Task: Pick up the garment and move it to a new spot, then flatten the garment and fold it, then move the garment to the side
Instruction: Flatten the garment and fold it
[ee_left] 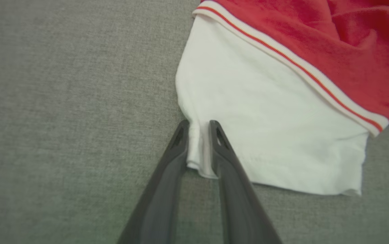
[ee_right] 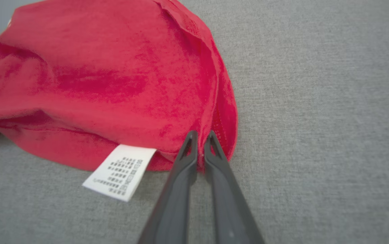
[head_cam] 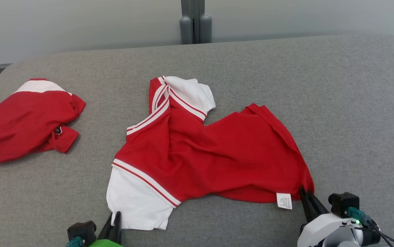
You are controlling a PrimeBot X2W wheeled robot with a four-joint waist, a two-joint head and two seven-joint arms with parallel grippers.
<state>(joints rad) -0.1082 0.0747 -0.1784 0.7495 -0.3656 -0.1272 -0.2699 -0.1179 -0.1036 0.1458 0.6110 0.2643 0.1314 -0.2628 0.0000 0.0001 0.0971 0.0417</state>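
Two pinches hold the garment (head_cam: 217,151): left gripper (ee_left: 199,123) at 7 o'clock, right gripper (ee_right: 201,135) at 5. Probably flattening; next, tension both corners evenly.

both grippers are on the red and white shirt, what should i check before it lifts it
1. Left gripper jaws pinched on the edge of the white sleeve: ok.
2. Right gripper jaws pinched on the red hem corner, beside the care label: ok.
3. Shirt lying flat: not ok, it is bunched and creased through the middle.
4. Second red garment lying apart from it, off to the left: ok.
5. Bare grey cushion to the right for a new spot: ok.
6. How many cloth layers each grip holds: cannot tell.
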